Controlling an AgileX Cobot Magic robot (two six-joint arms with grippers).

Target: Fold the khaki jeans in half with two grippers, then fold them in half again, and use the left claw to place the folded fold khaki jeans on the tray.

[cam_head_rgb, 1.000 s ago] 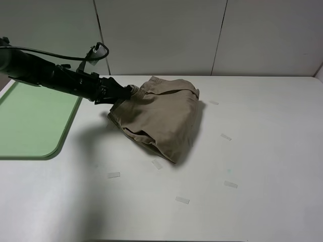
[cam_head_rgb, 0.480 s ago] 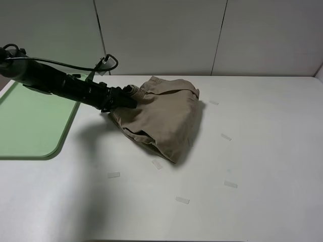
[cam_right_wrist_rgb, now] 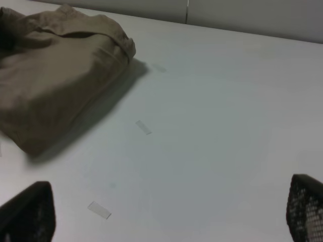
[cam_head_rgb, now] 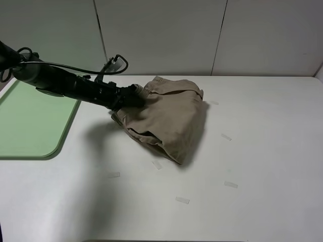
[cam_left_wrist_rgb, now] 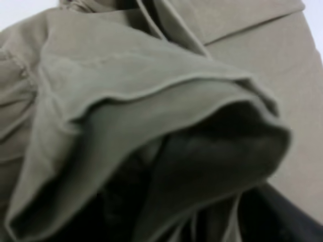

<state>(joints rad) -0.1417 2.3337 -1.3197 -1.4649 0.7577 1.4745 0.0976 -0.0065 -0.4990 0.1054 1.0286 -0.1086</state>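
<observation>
The khaki jeans (cam_head_rgb: 169, 118) lie folded into a thick bundle at the middle back of the white table. My left gripper (cam_head_rgb: 137, 97) reaches in from the left and its tip is pushed into the bundle's left edge, hidden by cloth. The left wrist view is filled with folds of the jeans (cam_left_wrist_rgb: 151, 65), with dark shadow inside them. The pale green tray (cam_head_rgb: 30, 121) lies at the left edge. My right gripper (cam_right_wrist_rgb: 166, 217) is open and empty, hovering over bare table to the right of the jeans (cam_right_wrist_rgb: 55, 85). It is out of the exterior view.
Several small strips of clear tape lie on the table, such as one to the right of the jeans (cam_head_rgb: 226, 136) and one near the front (cam_head_rgb: 182, 200). A pale panelled wall stands behind the table.
My left arm has pushed to the right into the bundle. The jeans have slid a little to the right and their left edge has bunched up.
</observation>
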